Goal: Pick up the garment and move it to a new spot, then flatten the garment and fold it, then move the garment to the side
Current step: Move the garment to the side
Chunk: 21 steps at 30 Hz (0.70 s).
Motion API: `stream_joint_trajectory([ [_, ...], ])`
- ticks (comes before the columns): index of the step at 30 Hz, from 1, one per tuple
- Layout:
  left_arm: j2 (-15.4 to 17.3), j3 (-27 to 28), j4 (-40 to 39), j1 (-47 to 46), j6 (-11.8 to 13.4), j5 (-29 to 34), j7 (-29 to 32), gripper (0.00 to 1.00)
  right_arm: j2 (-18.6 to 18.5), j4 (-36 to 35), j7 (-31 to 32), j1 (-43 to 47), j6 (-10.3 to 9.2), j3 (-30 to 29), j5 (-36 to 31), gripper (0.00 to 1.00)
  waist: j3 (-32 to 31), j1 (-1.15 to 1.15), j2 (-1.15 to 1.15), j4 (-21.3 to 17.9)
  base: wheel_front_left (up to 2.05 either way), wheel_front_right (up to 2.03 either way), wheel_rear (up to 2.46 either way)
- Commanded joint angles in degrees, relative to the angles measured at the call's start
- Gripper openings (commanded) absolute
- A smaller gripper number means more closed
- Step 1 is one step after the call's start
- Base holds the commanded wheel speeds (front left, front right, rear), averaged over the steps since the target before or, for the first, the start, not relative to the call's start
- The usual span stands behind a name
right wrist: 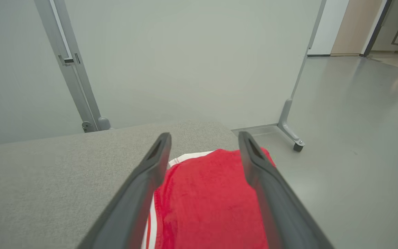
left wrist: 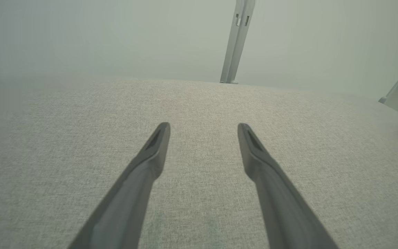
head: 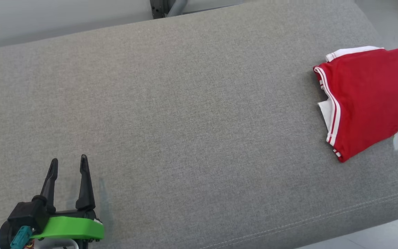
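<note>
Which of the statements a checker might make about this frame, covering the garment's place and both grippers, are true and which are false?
1. The red garment with white stripes lies folded near the right end of the grey fabric surface. True.
2. The left gripper is shut on the garment. False: it is open over bare fabric at the lower left of the head view, far from the garment.
3. The right gripper has its fingers apart above the garment. True.
4. The garment is spread out flat in the middle of the surface. False: it is a compact folded bundle at the right end.
</note>
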Motion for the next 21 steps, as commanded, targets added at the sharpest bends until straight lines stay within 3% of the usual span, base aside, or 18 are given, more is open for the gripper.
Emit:
stream_joint_trajectory([
  [1,0.0,0.4,-0.2,0.7,0.5,-0.2,-0.1,1.0,-0.1,-1.1,-0.8,2.0,-0.05,0.2,-1.2,1.0,-2.1,0.0,0.0,1.0,0.0,0.0,0.0],
  [4,-0.3,0.9,-0.5,1.8,0.6,1.0,-0.2,1.0,4.8,-4.7,-3.6,9.3,-0.04,-0.2,-4.2,1.0,-4.1,0.0,0.0,2.2,0.0,0.0,0.0],
  [10,-0.5,2.3,1.2,3.6,1.3,2.6,-0.1,1.0,11.0,-5.1,-9.3,17.7,-0.04,2.5,-8.5,1.0,-7.5,0.0,0.0,4.7,0.0,0.0,0.0],
  [16,-1.0,3.5,3.4,4.3,2.2,3.1,-0.1,1.0,13.4,-0.8,-15.2,21.6,-0.05,7.5,-11.8,1.0,-9.2,0.0,0.0,7.4,0.0,0.0,0.0],
  [21,-1.3,2.8,4.5,3.6,1.3,2.7,-0.1,1.0,15.0,2.4,-17.4,23.1,-0.05,8.0,-15.8,1.0,-10.4,0.0,0.0,10.5,0.0,0.0,0.0],
])
